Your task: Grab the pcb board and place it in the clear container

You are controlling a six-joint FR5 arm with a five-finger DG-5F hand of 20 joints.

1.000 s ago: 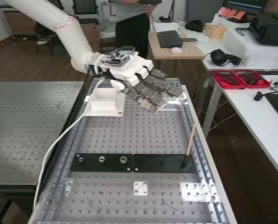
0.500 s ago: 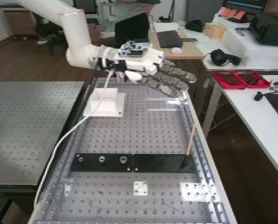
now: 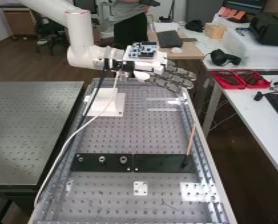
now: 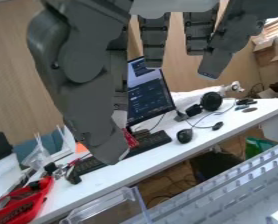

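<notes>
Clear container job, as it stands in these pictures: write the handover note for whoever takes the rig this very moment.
Hand: open, fingers extended, no grasp to be seen; raised at the far end of the bench.
Clear container: seems to sit close to the slotted rail; its contents cannot be made out.
Pcb board: I cannot say for sure where it is. The electronics on the wrist look like part of the rig.
Done: no placement can be confirmed.
Left: find the board first; unless it is already in the container, grasp it and set it there.
</notes>
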